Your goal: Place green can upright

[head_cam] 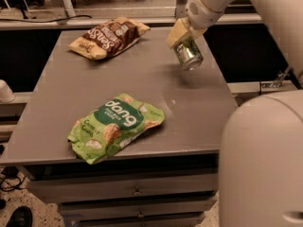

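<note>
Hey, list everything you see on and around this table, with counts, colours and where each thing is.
green can: one, dark green with a silver end, tilted in the gripper above the table's far right part
green snack bag: one, bright green, flat on the table's near middle
brown snack bag: one, brown and cream, far left of the table
table: one, grey, drawers beneath
gripper: one, yellowish, shut on the green can
arm: one, white, right side of view
</note>
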Available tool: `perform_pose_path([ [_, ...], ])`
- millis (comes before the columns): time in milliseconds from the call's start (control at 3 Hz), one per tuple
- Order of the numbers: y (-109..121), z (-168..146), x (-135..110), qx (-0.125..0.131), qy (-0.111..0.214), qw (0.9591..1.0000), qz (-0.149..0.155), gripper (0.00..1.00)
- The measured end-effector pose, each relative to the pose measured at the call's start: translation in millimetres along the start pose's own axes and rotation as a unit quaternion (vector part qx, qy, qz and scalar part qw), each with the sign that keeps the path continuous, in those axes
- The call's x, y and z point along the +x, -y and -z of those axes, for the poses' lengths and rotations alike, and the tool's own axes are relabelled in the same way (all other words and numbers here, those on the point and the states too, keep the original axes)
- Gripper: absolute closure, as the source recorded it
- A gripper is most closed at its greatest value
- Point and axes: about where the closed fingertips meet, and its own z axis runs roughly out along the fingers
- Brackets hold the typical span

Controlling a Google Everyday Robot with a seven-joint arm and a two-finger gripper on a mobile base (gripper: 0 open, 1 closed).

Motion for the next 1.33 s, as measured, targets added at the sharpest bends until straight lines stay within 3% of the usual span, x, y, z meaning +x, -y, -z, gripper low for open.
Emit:
perform_pose_path([
  [333, -4.9, 8.4, -8.7, -0.042, 0.089, 0.9952, -0.006, 1.0],
  [667, -14.3, 5.7, -19.5, -0.079, 0.173, 0.9818, -0.006, 1.0],
  [1000, -23.6, 9.9, -46.0, -0.1, 0.26, 0.9604, 0.006, 1.0],
  [1333, -22.4, 18.2, -69.8, -0.088, 0.306, 0.9479, 0.006, 1.0],
])
